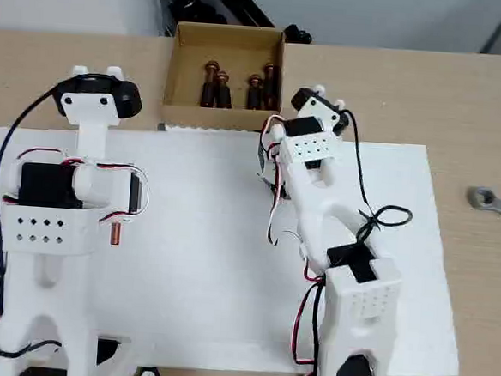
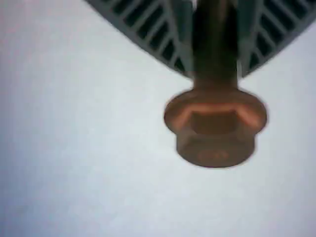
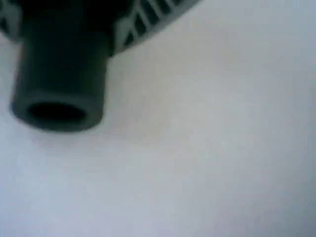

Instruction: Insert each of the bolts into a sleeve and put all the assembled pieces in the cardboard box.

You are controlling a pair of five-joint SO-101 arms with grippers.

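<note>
in the high view we count four assembled pieces, copper-coloured bolts seated in dark sleeves, standing inside the open brown cardboard box at the far edge of the light wooden table. so that much of the job looks done to us. the white left arm hangs over the large white paper sheet, and a short copper-coloured metal bolt shows just beside its wrist, well apart from the box. the white right arm stretches towards the near corner of the box, its tip just short of it. a small grey metal tool lies off the sheet, away from both arms.

in the left wrist view the left gripper is clamped on the bolt's shank, its ribbed dark jaws pressed on either side. the hex flange head points away from the jaws, above the white sheet.

in the right wrist view the right gripper is closed around a black cylindrical sleeve, whose open bore faces out over the sheet.

we judge that one pair is left: this bolt is not yet in this sleeve, the two are well apart, and the joined piece then has to go into the box. we see no other loose bolt or sleeve on the table.
</note>
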